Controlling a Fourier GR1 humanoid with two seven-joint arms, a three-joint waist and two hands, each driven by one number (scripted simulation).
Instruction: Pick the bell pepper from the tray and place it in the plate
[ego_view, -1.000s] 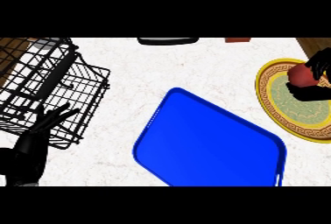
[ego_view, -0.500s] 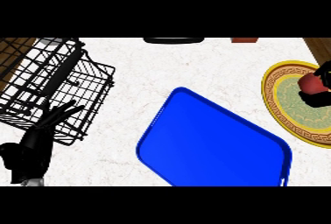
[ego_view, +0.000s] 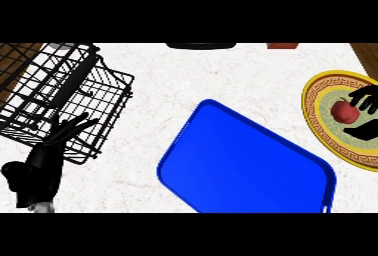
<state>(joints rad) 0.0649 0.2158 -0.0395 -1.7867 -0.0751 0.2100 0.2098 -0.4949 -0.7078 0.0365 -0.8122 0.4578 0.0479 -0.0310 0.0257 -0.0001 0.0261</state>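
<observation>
1. Resting on the round yellow-rimmed plate (ego_view: 325, 107) in the head view, the red bell pepper (ego_view: 343, 111) sits beside the right hand (ego_view: 367, 100), fingers spread apart.
2. The blue rectangular tray (ego_view: 244, 165) lies mid-counter.
3. The left hand (ego_view: 44, 160), fingers spread, shows beside the black wire basket (ego_view: 66, 95).

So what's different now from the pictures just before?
The right hand has opened its fingers and let go of the red bell pepper, which now sits uncovered on the yellow plate. The left hand stayed open beside the black wire basket, and the blue tray did not move.
</observation>
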